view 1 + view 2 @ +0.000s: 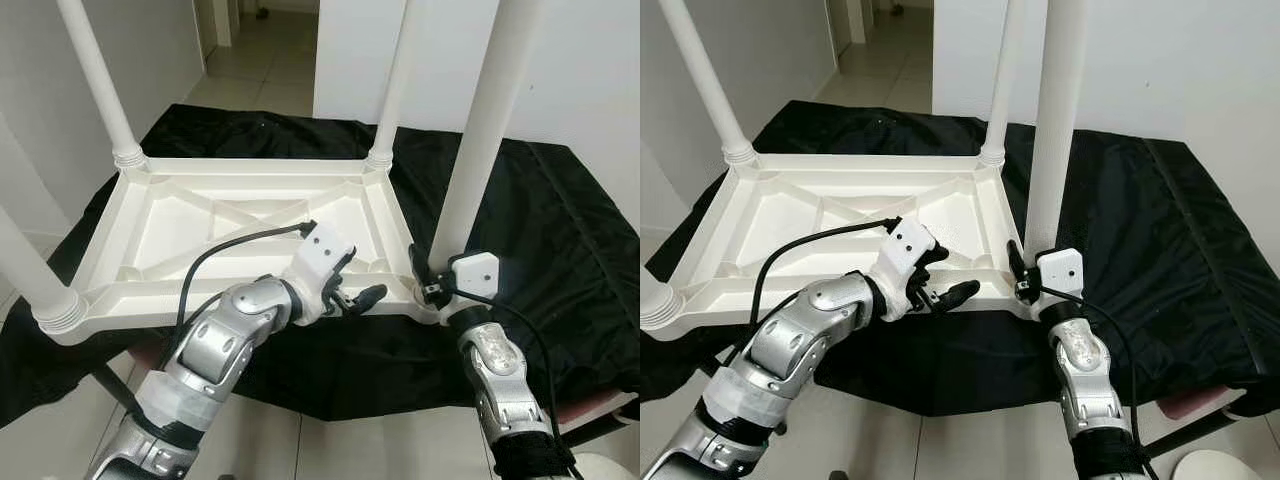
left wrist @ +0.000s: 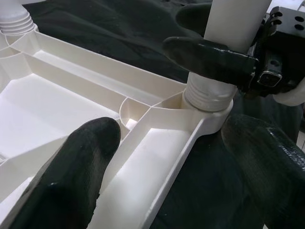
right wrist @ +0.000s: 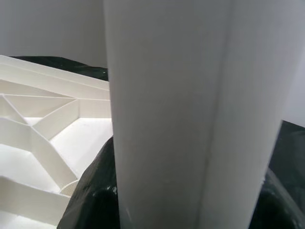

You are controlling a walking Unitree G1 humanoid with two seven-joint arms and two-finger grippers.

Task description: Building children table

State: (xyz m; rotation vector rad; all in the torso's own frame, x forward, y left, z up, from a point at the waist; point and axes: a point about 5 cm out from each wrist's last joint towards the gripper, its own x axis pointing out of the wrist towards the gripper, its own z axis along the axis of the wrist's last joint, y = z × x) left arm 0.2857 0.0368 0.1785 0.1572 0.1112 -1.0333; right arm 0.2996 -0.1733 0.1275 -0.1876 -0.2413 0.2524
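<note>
Four legs (image 1: 478, 150) cut off above, right tool (image 1: 428, 282) clamping one

Both arms are jointed, rounded segments of brushed silver metal. Each ends in a white, angular plastic wrist housing dotted with small dark screws, fed by a black cable. The left end effector (image 1: 352, 297) and right end effector (image 1: 425, 278) carry long, matte-black fingers.

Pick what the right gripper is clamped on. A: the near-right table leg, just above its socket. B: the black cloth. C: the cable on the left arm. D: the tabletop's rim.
A: the right gripper has its fingers closed around the near-right table leg, just above the threaded socket in the upturned tabletop.
</note>
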